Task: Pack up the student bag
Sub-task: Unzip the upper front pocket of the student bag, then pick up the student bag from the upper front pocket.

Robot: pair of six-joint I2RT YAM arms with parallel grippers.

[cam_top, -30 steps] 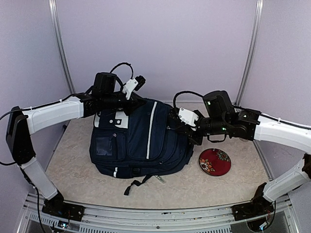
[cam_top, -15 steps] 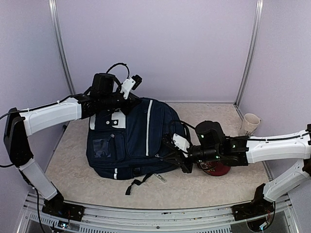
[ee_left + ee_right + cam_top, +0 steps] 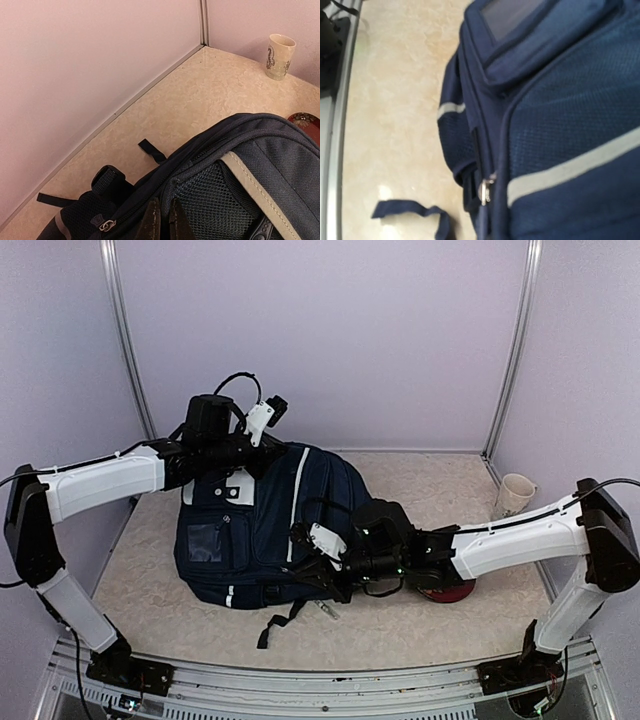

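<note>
- Bag point(image 3: 255, 525) lies flat on the table point(image 3: 150, 580), centre-left, top end toward the back wall, black straps trailing off the near edge.
- Left gripper point(image 3: 258, 452) sits at the bag's top end; right gripper point(image 3: 312, 570) is low at the bag's near-right edge.
- Right arm reaches across from the right, lying over a red plate point(image 3: 458, 592), which shows only in part just right of the bag.
- Cup point(image 3: 513, 496) stands upright near the back right corner, well apart from bag and both grippers.
- Left wrist view: fingers point(image 3: 152, 222) are nearly together, tips pinching the bag's top edge beside the mesh panel; a zip pull point(image 3: 106, 226) sits just left of them.
- Right wrist view: bag side fills the frame, a second zip pull point(image 3: 485, 189) hangs at the seam, a loose strap point(image 3: 410, 210) lies on the table beside it.
- Right gripper is closed; its fingers are not visible in its own view, so cannot tell if it has the second zip pull or only touches the bag.
</note>
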